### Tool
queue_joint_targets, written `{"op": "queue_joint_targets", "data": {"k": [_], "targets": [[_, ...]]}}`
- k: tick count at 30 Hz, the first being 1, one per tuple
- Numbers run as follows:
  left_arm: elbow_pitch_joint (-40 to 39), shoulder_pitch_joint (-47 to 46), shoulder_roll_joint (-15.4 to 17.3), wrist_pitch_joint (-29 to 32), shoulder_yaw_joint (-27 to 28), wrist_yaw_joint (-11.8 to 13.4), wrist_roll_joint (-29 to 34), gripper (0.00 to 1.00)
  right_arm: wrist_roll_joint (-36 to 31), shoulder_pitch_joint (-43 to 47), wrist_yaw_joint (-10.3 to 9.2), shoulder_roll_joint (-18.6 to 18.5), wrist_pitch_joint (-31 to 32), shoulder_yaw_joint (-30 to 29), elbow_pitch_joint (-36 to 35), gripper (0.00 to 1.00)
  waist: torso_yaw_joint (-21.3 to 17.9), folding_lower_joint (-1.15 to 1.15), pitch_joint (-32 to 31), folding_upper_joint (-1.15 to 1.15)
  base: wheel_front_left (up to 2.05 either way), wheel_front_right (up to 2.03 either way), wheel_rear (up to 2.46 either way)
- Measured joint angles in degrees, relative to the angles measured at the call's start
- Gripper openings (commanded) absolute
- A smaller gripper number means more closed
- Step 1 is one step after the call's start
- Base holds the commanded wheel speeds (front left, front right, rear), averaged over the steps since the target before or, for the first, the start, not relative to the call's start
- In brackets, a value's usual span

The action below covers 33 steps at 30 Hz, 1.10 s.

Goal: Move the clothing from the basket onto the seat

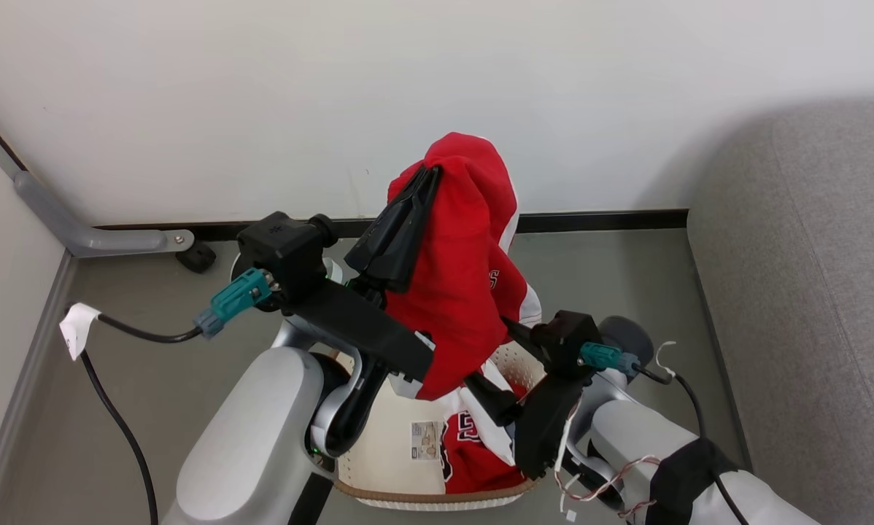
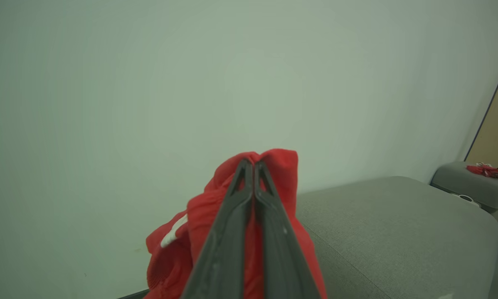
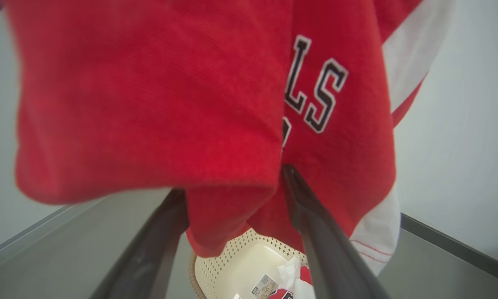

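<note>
Closest to the lens, the left hand [image 2: 253, 164] was pinched shut on a fold of a red garment [image 1: 459, 292]. It held the piece up by its top, so the rest hung down in front of the wall [image 1: 189, 87]. The lower hem dangled over the basket [image 1: 422, 497], which stood on the floor [image 1: 116, 350]. The right hand [image 3: 232, 187] stood wide, one finger on each side of the hanging hem, gripping nothing.

By my reading the task was in its first half at most. One garment was up out of the basket but not yet carried across. The seat [image 1: 809, 292] lay off to the robot's right, apart from the basket, and the part of it in view bore no clothing. A second garment [image 1: 473, 459], red with white lettering and white cloth beside it, lay in the basket's right half. It was next to the sticker [image 1: 426, 440] on the bare bottom. Whether the white cloth belonged to it or to a third piece I could not tell.

Counted: two garments for certain, one held and one in the basket; one basket; one seat; two hands. Far off in the left wrist view a small red thing [image 2: 481, 169] sat on another grey cushion [image 2: 457, 187], too small to name.
</note>
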Motion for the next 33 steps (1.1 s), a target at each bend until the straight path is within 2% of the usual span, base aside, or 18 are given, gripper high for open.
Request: {"op": "queue_joint_targets", "data": {"k": [3,4,5,15,26,33], "targets": [[0.2,0.42,0.0,0.04,0.1,0.0,-0.76,0.0,1.57,-0.69,0.0,0.02,-0.27,0.11,1.01,1.0,0.15,0.0,-0.1,0.0,0.0,0.0,0.0],[0.27,0.84,0.01,0.04,0.21,-0.01,-0.98,0.0,1.82,-1.01,0.0,0.02,-0.44,0.26,1.15,0.48,0.19,0.0,-0.14,0.0,0.0,0.0,0.0],[0.41,1.38,0.03,0.04,0.23,-0.01,-1.13,0.0,2.18,-1.23,0.0,0.04,-0.44,0.38,1.25,0.01,0.21,0.0,-0.18,0.0,0.0,0.0,0.0],[0.18,3.8,0.37,0.04,0.85,-0.01,-2.37,0.0,6.41,-1.99,0.0,0.05,-0.46,0.35,1.21,0.0,0.08,0.0,-0.52,0.0,0.0,0.0,0.0],[0.1,8.42,3.49,-0.04,2.26,0.04,-3.11,0.0,9.44,-1.03,-0.01,-0.25,-0.49,-8.38,-1.3,0.0,-0.87,0.0,-0.75,0.0,0.0,0.0,0.0],[1.07,10.4,4.32,-0.22,2.21,0.15,-3.09,0.0,9.03,-0.33,-0.01,-1.64,-0.48,-10.43,-4.03,0.0,-2.02,0.0,-0.88,0.0,0.0,0.0,0.0]]}}
